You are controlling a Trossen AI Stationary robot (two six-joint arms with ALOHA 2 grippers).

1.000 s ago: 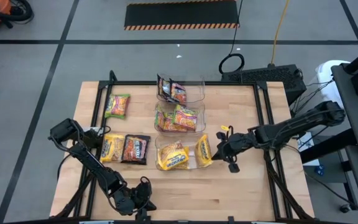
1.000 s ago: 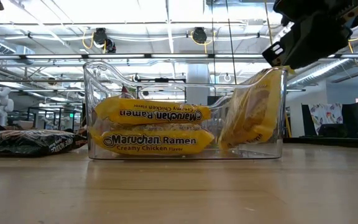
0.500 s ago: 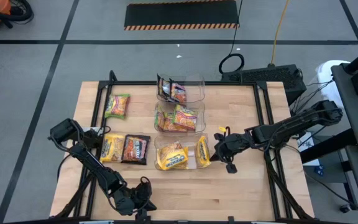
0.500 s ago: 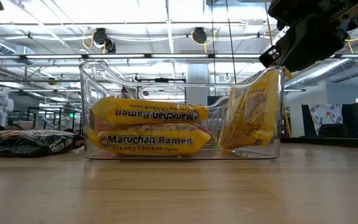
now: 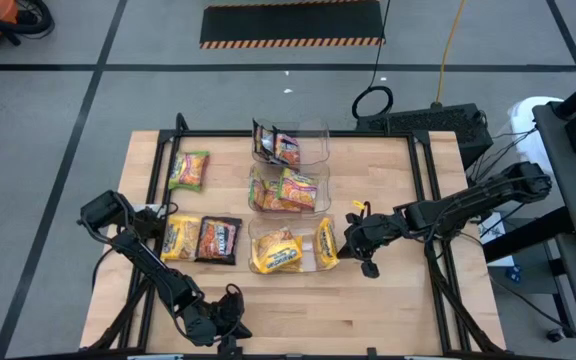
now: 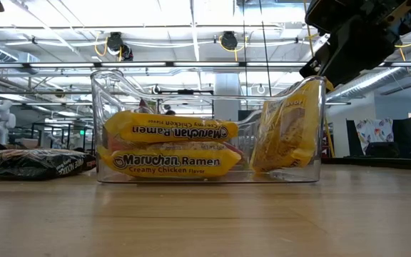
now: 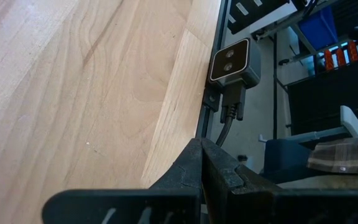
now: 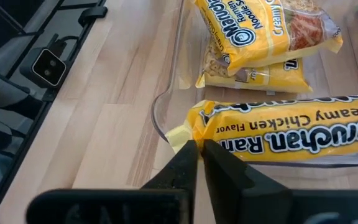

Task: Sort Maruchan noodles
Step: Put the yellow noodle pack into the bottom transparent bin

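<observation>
My two arms are dark, slim, jointed; the right claw (image 5: 352,240) carries yellow accents; black cabling trails behind.

Bright, even overhead light; ceiling lamps (image 6: 191,14) glare, shadows soft.

"Maruchan Ramen" and "Creamy Chicken Flavor" on the yellow noodle packets (image 6: 170,161) in the clear bin (image 6: 105,93).

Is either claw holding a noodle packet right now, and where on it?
The right claw pinches the end seam of a yellow packet standing in the bin. The left holds nothing.
</observation>
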